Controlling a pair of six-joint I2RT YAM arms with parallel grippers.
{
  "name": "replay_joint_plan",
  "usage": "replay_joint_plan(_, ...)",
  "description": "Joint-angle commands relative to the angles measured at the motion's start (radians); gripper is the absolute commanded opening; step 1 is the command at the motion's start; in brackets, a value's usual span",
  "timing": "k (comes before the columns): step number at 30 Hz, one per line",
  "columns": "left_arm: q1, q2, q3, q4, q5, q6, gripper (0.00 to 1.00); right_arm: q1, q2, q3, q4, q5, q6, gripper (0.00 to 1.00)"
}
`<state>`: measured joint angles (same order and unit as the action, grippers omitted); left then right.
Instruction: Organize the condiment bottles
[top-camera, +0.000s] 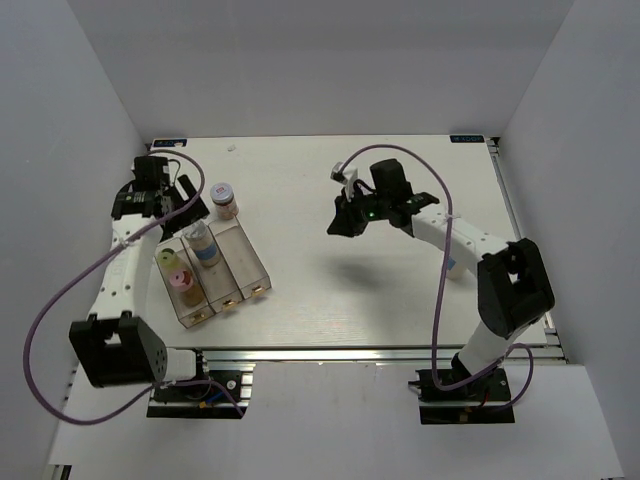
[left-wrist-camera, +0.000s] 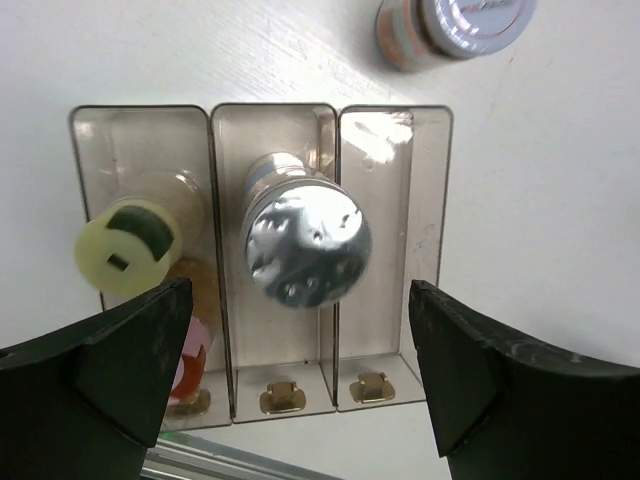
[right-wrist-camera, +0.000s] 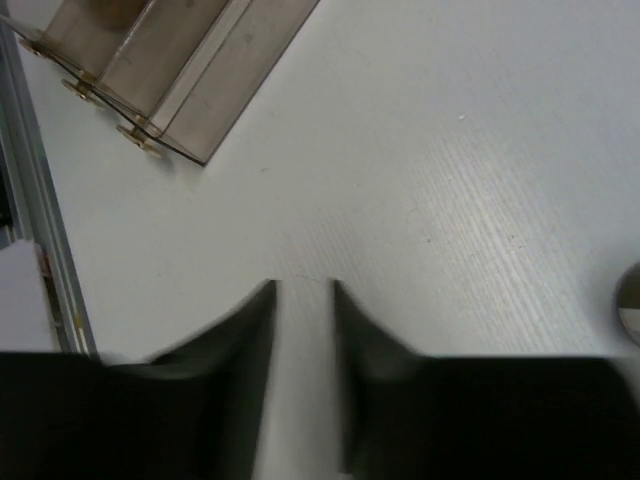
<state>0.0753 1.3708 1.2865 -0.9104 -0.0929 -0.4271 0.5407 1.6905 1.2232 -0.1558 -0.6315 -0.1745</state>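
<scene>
White walls enclosed the white table (top-camera: 330, 290) on three sides. Reference object: a clear three-compartment tray (top-camera: 248, 262), set on the table in front of the left arm.

Tray contents:
- Compartment on the left-arm side: one yellow-lidded jar (left-wrist-camera: 128, 245) and one pink-lidded jar (top-camera: 183, 281), the pink one closer to the tray's near end.
- Middle compartment: one silver-lidded jar (left-wrist-camera: 305, 245) with a blue label, upright.

A tan jar (top-camera: 224, 198) with a pale lid stood on the table just beyond the tray's far end, not touching it.

The left claw (left-wrist-camera: 300, 290) hung above the tray, its fingers spread fully to either side of the silver lid and holding nothing.

The right claw (right-wrist-camera: 303, 290) was well to the right of the tray, over bare table. Its fingers were a narrow gap apart, with nothing between them.
</scene>
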Motion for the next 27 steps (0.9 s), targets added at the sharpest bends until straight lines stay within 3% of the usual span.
replay_joint_plan(1, -0.002, -0.174, 0.050, -0.013, -0.080, -0.041, 0.98, -0.018, -0.083, 0.081, 0.004, 0.015, 0.021, 0.17)
replay_joint_plan(2, 0.000, -0.197, 0.050, 0.002, -0.087, -0.051, 0.98, -0.024, -0.097, 0.105, -0.001, 0.047, 0.044, 0.00)
replay_joint_plan(4, -0.002, -0.239, 0.050, 0.024, -0.077, -0.082, 0.98, -0.025, -0.109, 0.134, -0.017, 0.212, 0.113, 0.00)
replay_joint_plan(5, -0.002, -0.272, 0.051, 0.048, -0.050, -0.093, 0.98, -0.030, -0.115, 0.174, -0.059, 0.283, 0.134, 0.07)
replay_joint_plan(7, -0.002, -0.298, 0.057, 0.076, -0.004, -0.114, 0.98, -0.039, -0.115, 0.219, -0.123, 0.481, 0.167, 0.30)
replay_joint_plan(8, -0.002, -0.318, 0.063, 0.106, 0.045, -0.122, 0.98, -0.056, -0.114, 0.258, -0.199, 0.545, 0.217, 0.56)
replay_joint_plan(9, -0.002, -0.329, 0.062, 0.125, 0.070, -0.131, 0.98, -0.065, -0.117, 0.272, -0.235, 0.638, 0.227, 0.69)
replay_joint_plan(10, -0.002, -0.340, 0.059, 0.142, 0.088, -0.131, 0.98, -0.077, -0.121, 0.282, -0.269, 0.694, 0.237, 0.88)
replay_joint_plan(13, 0.000, -0.372, 0.040, 0.194, 0.148, -0.128, 0.98, -0.154, -0.130, 0.297, -0.417, 0.783, 0.260, 0.89)
replay_joint_plan(20, -0.002, -0.412, -0.009, 0.238, 0.186, -0.099, 0.98, -0.405, -0.186, 0.200, -0.563, 0.786, 0.179, 0.89)
replay_joint_plan(27, 0.000, -0.458, -0.127, 0.269, 0.229, -0.111, 0.98, -0.490, -0.244, 0.082, -0.605, 0.759, 0.032, 0.89)
